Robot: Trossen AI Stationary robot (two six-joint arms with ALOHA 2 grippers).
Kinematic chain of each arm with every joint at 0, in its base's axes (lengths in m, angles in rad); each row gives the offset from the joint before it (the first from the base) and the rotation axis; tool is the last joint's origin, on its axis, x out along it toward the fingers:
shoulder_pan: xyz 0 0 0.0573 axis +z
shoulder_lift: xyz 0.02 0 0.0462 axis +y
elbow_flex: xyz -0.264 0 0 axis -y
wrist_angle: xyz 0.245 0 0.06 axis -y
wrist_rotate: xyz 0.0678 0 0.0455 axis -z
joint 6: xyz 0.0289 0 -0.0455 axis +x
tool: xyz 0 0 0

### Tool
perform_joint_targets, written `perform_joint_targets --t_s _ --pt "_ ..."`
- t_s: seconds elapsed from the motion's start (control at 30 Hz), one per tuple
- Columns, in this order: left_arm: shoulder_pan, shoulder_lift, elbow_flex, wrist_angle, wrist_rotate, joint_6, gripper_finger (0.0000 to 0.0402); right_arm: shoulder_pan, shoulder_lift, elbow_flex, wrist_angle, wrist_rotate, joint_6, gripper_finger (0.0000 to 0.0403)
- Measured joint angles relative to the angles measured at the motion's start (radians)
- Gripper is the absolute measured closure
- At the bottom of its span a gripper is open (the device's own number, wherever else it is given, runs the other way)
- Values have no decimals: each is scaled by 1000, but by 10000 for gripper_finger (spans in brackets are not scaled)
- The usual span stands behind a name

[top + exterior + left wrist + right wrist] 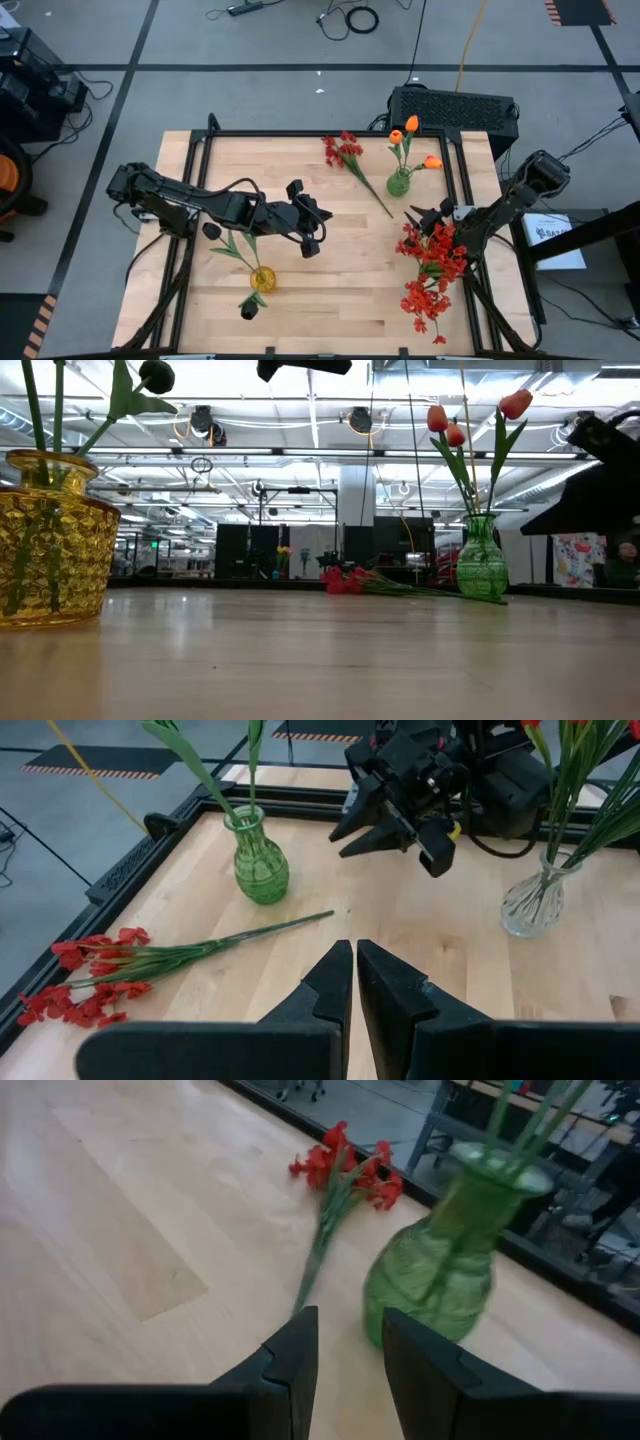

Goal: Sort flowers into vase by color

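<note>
the one flower not yet in a vase, a bushy red cluster on a long green stem [352, 162], lies flat on the pale wooden table [330, 300]. in the high view its stem runs from the blooms at about 11 o'clock down to a free tip at about 5 o'clock. that tip ends just beside the ribbed green glass vase [399, 182] of orange tulip-like blooms [411, 125]. the right gripper [425, 215], fingers a narrow gap apart and empty, hovers just past the tip, so the stem lies at its 11 o'clock. it is judged the nearer arm for the pick. the left gripper [312, 222], fingers almost closed on nothing, hangs near table centre, the stem at its 1 o'clock.

the left wrist view alone shows a clear glass vase [535, 906] holding red clusters; the high view buries it under blooms. the low view shows the yellow faceted glass vase [52, 550] with a black tulip-like bloom [156, 375].
</note>
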Motion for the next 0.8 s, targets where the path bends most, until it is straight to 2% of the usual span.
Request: perform_joint_targets --t_s 0.17,0.4,0.8 --pt "0 0 0 0 0 5 373 -30 0 -61 233 21 -159 298" --pt "0 0 0 -1 0 6 373 -78 0 -119 472 17 -341 298" --pt "0 0 0 -5 -1 7 373 -140 0 -180 692 -25 -444 298"
